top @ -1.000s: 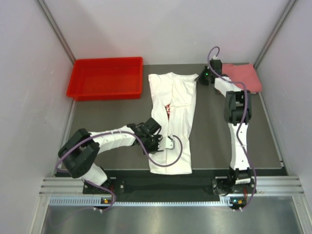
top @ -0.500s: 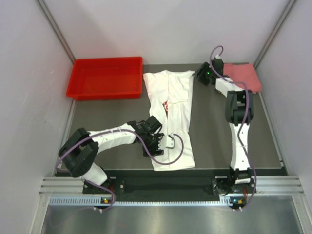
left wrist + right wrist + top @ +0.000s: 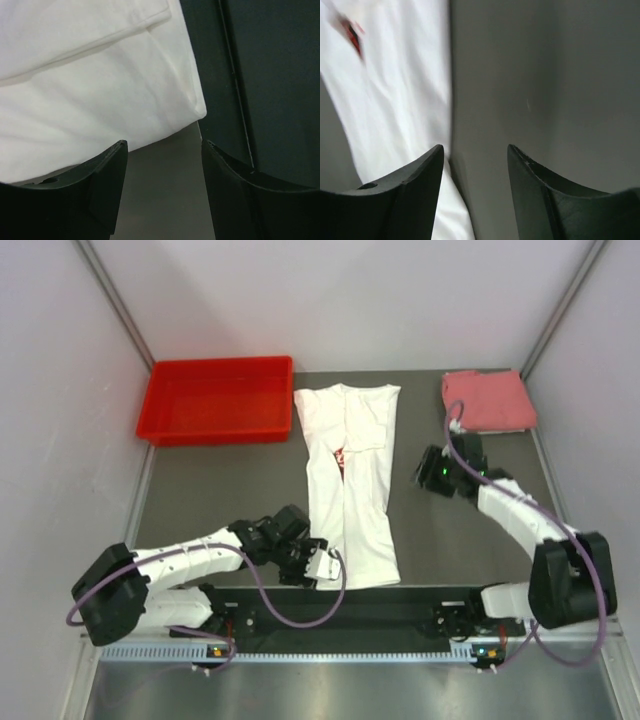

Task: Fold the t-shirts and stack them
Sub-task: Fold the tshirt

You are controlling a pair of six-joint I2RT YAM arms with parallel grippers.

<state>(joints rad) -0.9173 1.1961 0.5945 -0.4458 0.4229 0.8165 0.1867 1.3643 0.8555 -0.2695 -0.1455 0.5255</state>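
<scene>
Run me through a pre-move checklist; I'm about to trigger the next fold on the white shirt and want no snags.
1. The left end effector is open and empty, by the near corner of the white t-shirt: ok.
2. The right end effector is open and empty, beside the shirt's right edge: ok.
3. The white t-shirt lies flat in a long narrow strip: ok.
4. Its under layers are free of bunching: cannot tell.
5. The pink t-shirt is folded and not held by either end effector: ok.
6. The shirts are stacked: not ok, they lie apart.
</scene>
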